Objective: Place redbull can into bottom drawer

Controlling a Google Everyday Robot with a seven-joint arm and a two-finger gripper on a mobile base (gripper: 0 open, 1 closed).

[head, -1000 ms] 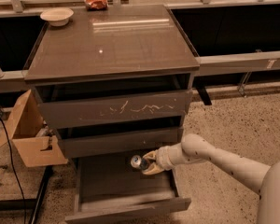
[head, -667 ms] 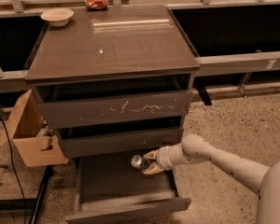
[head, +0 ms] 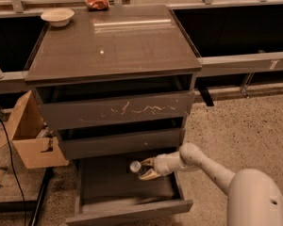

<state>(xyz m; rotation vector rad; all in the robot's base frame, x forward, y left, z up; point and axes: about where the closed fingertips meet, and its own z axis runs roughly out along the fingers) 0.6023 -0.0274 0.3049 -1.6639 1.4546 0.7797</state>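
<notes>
the gripper sits low over the open bottom drawer, its two fingers closed around the redbull can, which lies tilted with its silver top facing left, above the drawer floor near the back. the can is likely light, thin-walled and slick, so a firm hold across the middle of its body suits it, without crushing. the arm reaches in from the right. on the cabinet top, well apart, sit a white bowl and a snack wrapper.
</notes>
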